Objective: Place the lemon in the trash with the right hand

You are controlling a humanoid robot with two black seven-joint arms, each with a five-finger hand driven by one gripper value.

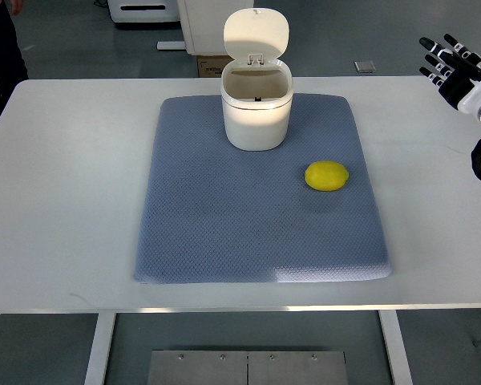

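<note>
- I see the lemon (327, 176) lying on the blue-grey mat (224, 233), in the mat's right half, below and to the right of the trash bin (256, 112).
- The lemon is near the bin but not touching it; a strip of bare mat shows between them.
- The trash bin is a small white can standing upright near the far edge of the mat, about in the middle of its width.
- Its lid (256, 34) is flipped up and back, so I look straight into the open mouth; I cannot make out anything inside.
- The mat lies flat on the white surface (72, 184), with bare white margin on all four sides.
- My right hand (453, 66) shows at the upper right corner, over the far right edge of the surface, well apart from the lemon and the bin.
- Its dark fingers (434, 58) are spread and extended toward the left, and it holds nothing.
- A black cable loop (479, 164) hangs just below the wrist at the right edge.
- A person's dark sleeve (2, 48) shows at the top left corner, beyond the surface.
</note>
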